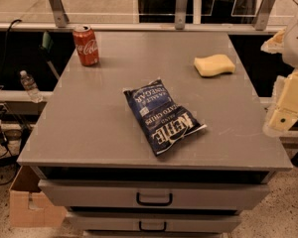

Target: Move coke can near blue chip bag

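Note:
The coke can (86, 45) is red with white script and a silver top; it stands upright at the far left corner of the grey cabinet top (99, 128). The blue chip bag (162, 116) lies flat near the middle, slanting from the centre toward the front right, its "Kettle" lettering at the near end. My gripper (284, 114) is a cream-coloured assembly at the right edge of the camera view, beyond the cabinet's right side, well away from both the can and the bag. It holds nothing that I can see.
A pale yellow sponge (214, 65) lies at the far right of the top. A railing with metal brackets (179, 6) runs behind the cabinet. Drawers with black handles (154, 199) face me. A water bottle (30, 86) and a cardboard box (30, 202) are at the left.

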`<action>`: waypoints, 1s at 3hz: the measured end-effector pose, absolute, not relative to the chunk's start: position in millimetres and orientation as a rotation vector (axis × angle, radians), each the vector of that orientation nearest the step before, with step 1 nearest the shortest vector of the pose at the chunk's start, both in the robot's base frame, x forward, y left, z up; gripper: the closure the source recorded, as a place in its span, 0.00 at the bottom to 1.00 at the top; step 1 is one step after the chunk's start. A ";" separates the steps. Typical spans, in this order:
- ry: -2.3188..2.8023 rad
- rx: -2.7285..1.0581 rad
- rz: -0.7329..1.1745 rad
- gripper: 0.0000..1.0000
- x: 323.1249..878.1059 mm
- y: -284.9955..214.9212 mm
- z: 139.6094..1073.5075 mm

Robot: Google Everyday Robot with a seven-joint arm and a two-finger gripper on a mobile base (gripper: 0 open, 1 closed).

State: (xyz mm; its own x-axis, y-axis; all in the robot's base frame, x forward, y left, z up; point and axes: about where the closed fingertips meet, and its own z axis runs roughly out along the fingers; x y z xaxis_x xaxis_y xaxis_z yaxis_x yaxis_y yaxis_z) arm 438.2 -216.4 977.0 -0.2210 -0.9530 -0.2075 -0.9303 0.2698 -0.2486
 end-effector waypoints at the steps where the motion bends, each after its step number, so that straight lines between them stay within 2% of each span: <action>1: 2.228 -1.722 -0.103 0.00 438.5 -216.1 977.5; 3: 2.006 -1.752 -0.015 0.00 496.2 -147.6 984.6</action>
